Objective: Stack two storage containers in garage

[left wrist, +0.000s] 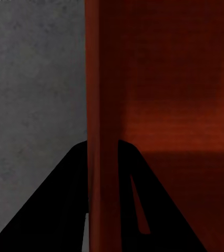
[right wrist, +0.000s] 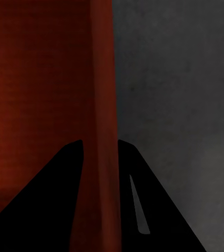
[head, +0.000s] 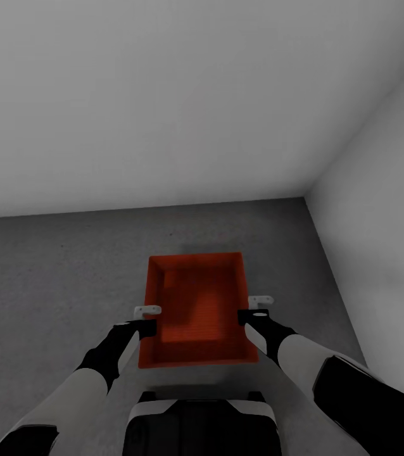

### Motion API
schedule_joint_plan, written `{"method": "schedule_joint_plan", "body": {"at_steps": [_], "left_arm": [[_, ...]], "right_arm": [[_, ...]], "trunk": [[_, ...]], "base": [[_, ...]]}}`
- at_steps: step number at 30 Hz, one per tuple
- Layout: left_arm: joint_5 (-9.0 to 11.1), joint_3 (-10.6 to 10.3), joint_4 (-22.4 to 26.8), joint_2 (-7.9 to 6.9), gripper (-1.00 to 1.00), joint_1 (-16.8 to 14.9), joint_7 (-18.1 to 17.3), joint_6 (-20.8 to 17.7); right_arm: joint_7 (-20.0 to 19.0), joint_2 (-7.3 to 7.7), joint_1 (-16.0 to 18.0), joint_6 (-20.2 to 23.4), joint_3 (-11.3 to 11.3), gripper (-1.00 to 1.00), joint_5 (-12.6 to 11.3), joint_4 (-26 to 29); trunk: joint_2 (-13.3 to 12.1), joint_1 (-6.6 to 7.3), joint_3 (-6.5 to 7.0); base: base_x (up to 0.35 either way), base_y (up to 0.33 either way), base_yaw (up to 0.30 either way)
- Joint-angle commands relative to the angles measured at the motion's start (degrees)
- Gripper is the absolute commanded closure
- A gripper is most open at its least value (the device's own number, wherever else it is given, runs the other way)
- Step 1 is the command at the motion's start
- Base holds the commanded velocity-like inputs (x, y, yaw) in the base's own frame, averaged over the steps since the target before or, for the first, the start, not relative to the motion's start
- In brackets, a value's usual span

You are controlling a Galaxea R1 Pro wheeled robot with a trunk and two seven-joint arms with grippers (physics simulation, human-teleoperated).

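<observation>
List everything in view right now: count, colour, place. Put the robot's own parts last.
storage container: one, orange-red, open-topped, in front of the robot near the room's corner, held by both side walls; whether it rests on the floor cannot be told.
floor: one, dark grey speckled concrete, under and around the container.
walls: two, plain white, meeting in a corner ahead on the right.
left tool: one, black, shut on the container's left wall.
right tool: one, black, shut on the container's right wall.
arms: two, white and black, reaching forward from the bottom of the head view.
</observation>
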State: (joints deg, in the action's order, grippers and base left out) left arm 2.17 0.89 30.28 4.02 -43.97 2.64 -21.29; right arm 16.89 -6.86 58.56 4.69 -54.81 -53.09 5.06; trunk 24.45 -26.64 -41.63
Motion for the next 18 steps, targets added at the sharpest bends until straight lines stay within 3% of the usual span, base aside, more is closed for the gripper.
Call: {"method": "schedule_joint_plan", "body": {"at_steps": [1,18], "left_arm": [[0.38,-0.45,-0.91,-0.06,1.0,0.03,0.61,-0.34],[0.38,-0.45,-0.91,-0.07,1.0,0.03,0.61,-0.34]], "right_arm": [[0.25,0.5,0.06,0.4,1.46,1.0,0.71,0.3],[0.25,0.48,0.06,0.37,1.46,1.0,0.71,0.3]], "trunk": [[0.09,-0.03,-0.06],[0.09,-0.03,-0.06]], "base": [[0.0,0.0,0.0],[0.0,0.0,0.0]]}}
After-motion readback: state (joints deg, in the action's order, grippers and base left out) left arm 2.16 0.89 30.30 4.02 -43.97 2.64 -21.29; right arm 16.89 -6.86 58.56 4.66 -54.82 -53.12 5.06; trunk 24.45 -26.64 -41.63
